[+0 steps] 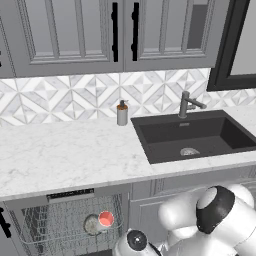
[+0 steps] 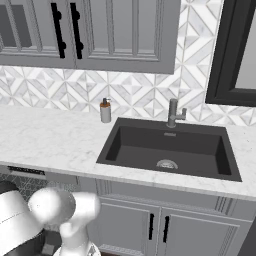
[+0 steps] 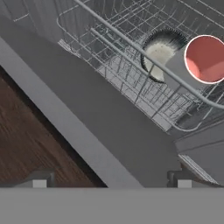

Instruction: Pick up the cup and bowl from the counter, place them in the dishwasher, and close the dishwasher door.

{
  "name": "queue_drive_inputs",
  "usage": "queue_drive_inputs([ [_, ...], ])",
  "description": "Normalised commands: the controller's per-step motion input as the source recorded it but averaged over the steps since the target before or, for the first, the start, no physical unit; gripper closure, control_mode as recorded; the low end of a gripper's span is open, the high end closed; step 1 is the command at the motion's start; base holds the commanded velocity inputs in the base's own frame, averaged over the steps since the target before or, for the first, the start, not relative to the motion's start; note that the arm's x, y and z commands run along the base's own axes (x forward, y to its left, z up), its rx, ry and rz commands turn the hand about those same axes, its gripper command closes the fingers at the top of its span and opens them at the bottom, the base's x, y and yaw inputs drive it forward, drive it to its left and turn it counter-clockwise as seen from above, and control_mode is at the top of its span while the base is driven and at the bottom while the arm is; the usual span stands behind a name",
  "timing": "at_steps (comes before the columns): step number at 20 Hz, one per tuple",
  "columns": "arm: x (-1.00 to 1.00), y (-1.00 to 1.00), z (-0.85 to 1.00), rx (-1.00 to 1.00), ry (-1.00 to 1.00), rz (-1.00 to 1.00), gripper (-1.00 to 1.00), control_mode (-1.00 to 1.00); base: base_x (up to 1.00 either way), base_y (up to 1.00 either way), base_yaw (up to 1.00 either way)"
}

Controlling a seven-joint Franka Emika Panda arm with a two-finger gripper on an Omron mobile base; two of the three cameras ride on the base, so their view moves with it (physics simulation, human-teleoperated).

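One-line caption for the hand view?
Cup and bowl lie in the dishwasher rack above the lowered door.

The open dishwasher door lies flat across the way; the cup and bowl crowd the wire rack, seemingly touching.

A grey cup with red-pink inside and a speckled pale bowl lie in the grey wire rack.

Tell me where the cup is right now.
The cup stands upright in the dishwasher's wire rack, red inside facing up, right beside the bowl; it sits lower left in the left base view.
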Motion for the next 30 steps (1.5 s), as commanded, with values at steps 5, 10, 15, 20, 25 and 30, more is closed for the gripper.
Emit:
queue_drive_inputs([
  [5,-1.0,0.73,0.24,-0.03,-0.24,-0.15,-1.0,-1.0,0.0,0.0,0.0],
  [10,-1.0,0.36,0.57,0.0,-0.07,-0.05,-1.0,-1.0,0.0,0.0,0.0],
  [15,-1.0,0.79,-0.24,-0.01,-0.34,0.0,-1.0,-1.0,0.0,0.0,0.0],
  [20,-1.0,0.75,-0.24,-0.08,-0.28,-0.01,-1.0,-1.0,0.0,0.0,0.0],
  [25,-0.49,0.17,-0.94,-0.27,-0.37,0.01,-1.0,-1.0,0.0,0.0,0.0],
  [30,-0.01,0.34,-0.94,-0.39,-0.41,0.03,-1.0,-1.0,0.0,0.0,0.0],
])
